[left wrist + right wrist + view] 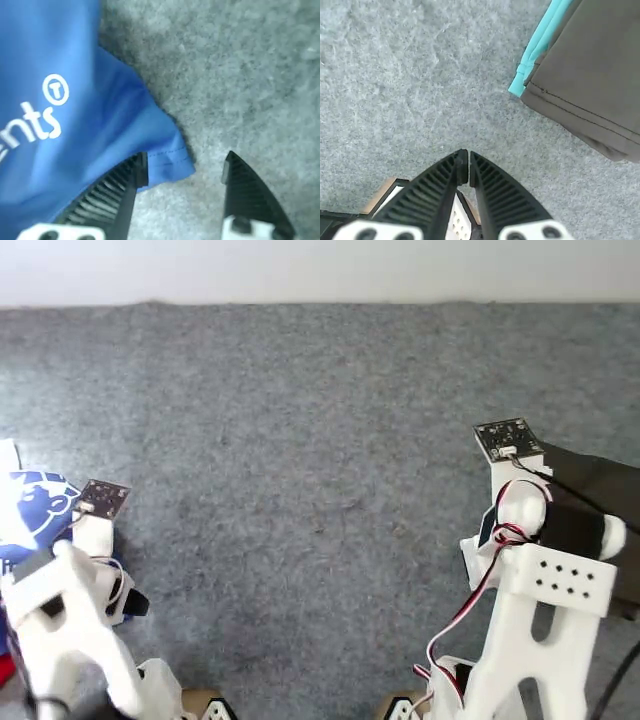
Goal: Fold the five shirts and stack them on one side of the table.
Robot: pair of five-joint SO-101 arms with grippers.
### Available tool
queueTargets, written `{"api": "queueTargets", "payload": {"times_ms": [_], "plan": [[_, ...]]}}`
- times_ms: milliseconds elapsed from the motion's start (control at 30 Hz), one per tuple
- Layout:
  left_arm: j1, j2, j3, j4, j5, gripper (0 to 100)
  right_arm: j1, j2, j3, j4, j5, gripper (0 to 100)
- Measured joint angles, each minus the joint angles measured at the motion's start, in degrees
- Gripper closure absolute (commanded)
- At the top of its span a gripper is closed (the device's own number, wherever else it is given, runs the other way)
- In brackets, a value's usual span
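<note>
– Grey mat (pixel 300 420) over the whole table, fuzzy nap; pale wall (pixel 300 270) along twelve o'clock. Shirts?

– Two spots in the high view. Blue shirt (pixel 30 510) at nine o'clock, running off the frame's edge, white print on it. Dark shirt (pixel 605 475) at three o'clock, partly behind the right arm (pixel 540 590).

– Blue one, closer?

– Left wrist view: smooth cloth with a slight sheen. White lettering and a circled mark. One stitched hem corner lies flat on the mat. Folded or not, cannot tell.

– Left gripper?

– Left gripper (pixel 186 160) spread wide, nothing held. One jaw sits over the hem corner, the other over bare mat, and the corner's tip lies between them. Whether the jaw touches the cloth, cannot tell.

– Dark one?

– Right wrist view: grey-brown, matte, a line of stitching along the hem, and the edge looks doubled over and thick. Teal shirt (pixel 535 55) lies under it, with a thin strip of its edge poking out past the dark hem.

– Right gripper?

– Right gripper (pixel 469 157) closed, tips meeting, empty. It is above bare mat, near the corner of that pile but apart from it.

– Arms, high view?

– Left arm (pixel 70 620) at seven o'clock, partly over the blue shirt. Right arm at four to five o'clock, against the dark shirt's edge.
</note>
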Motion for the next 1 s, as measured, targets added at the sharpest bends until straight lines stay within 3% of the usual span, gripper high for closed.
{"api": "queueTargets", "payload": {"times_ms": [133, 267, 433, 667, 1000], "plan": [[0.00, 12.22, -7.21, 0.00, 1.67, 85, 0.00, 0.00, 0.00, 0.00, 0.00, 98.9], [0.35, 20.57, -11.96, 0.00, 1.67, 99, 0.00, 0.00, 0.00, 0.00, 0.00, 98.9], [1.85, 23.47, -14.95, 2.90, 1.85, 99, 0.00, 0.00, 0.00, 0.00, 0.00, 98.9], [6.59, 14.15, -27.96, 13.19, 5.80, 99, 0.00, 0.00, 0.00, 0.00, -5.71, 98.9], [24.70, -1.67, -48.97, 15.38, 25.93, 99, 0.00, 0.00, 0.00, 0.00, -6.59, 98.9]]}}
